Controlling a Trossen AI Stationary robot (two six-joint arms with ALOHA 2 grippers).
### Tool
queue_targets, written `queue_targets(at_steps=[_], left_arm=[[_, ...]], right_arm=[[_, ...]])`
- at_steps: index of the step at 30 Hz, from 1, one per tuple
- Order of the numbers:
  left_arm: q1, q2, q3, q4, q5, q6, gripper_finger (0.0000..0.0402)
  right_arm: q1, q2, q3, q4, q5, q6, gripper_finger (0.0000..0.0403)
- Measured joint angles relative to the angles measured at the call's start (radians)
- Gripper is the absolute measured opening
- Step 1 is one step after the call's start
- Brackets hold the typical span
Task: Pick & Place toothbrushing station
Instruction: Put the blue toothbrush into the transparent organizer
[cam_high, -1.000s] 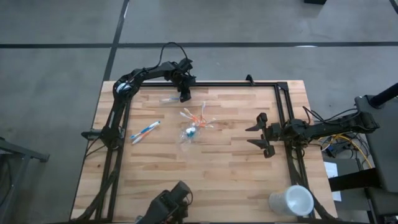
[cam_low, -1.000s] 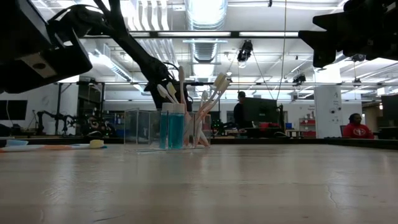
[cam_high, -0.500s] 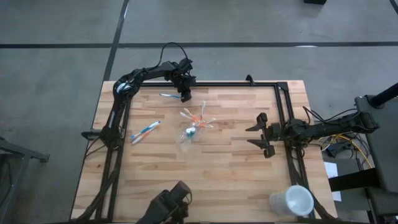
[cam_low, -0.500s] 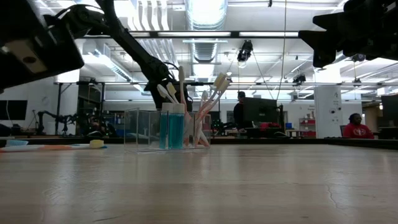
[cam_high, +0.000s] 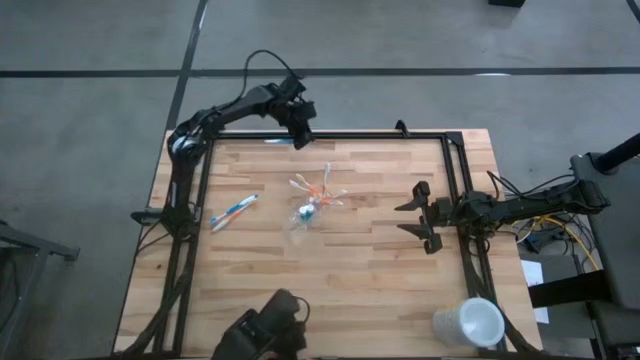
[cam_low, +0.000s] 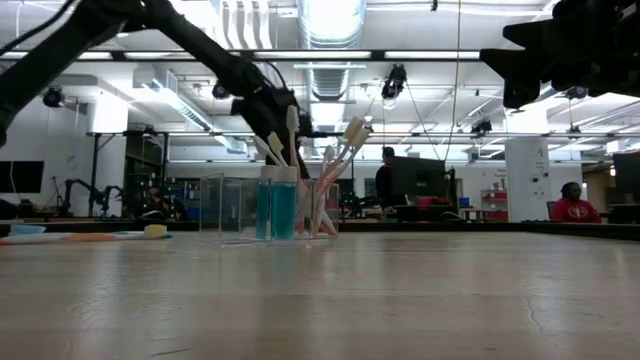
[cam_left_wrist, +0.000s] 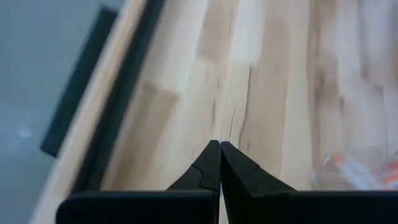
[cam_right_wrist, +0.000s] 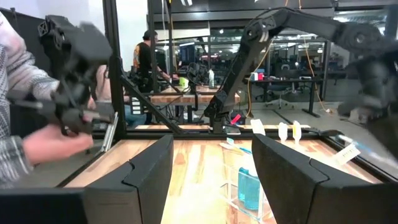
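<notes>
We saw the left gripper (cam_high: 301, 137) raised over the table's (cam_high: 380, 290) far edge, near the middle of that edge. In its wrist view the two fingers (cam_left_wrist: 214, 165) met tip to tip; we could make out nothing clearly between them. In the high view a thin pale toothbrush (cam_high: 275, 141) lay or hung just beside that gripper at the far rail, and we could not tell whether the jaws pinched it.

The clear cup (cam_high: 306, 215) stood near the table's middle, with the blue tube (cam_low: 275, 207) inside it and a fan of brushes (cam_high: 322, 190) leaning out toward the far side. In the low view the brush heads (cam_low: 352, 130) rose above the cup's rim. A separate blue-and-orange brush (cam_high: 233, 211) lay flat on the wood to the left of the cup, well apart from it.

The right gripper (cam_high: 419, 216) waited over the right side of the table, fingers (cam_right_wrist: 146, 171) spread wide with nothing between them, pointing toward the cup. A white cup (cam_high: 467, 323) stood at the near right corner. In the right wrist view a person's hand (cam_right_wrist: 46, 144) showed beyond the table's edge.
</notes>
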Motion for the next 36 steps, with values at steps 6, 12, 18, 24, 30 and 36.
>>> queue_targets(at_steps=[6,12,18,24,30,36], left_arm=[[-0.01,-0.113,-0.002,0.088,0.012,-0.083,0.0002],[-0.036,-0.245,-0.096,0.216,-0.006,-0.183,0.0003],[-0.077,-0.421,-0.37,0.567,-0.079,-0.374,0.0003],[-0.163,-0.622,-0.593,0.741,-0.217,-0.464,0.0003],[-0.267,-0.786,-0.694,0.739,-0.296,-0.449,0.0003],[-0.392,-0.914,-0.786,0.761,-0.302,-0.439,0.0002]], right_arm=[[0.0,0.0,0.0,0.0,0.0,0.001,0.0215],[0.0,0.0,0.0,0.0,0.0,0.001,0.0215],[0.0,0.001,0.0,0.0,0.0,0.0,0.0215],[0.0,0.002,0.0,0.0,0.0,0.002,0.0215],[0.0,0.002,0.0,0.0,0.0,0.0,0.0215],[0.0,0.002,0.0,0.0,0.0,0.001,0.0215]])
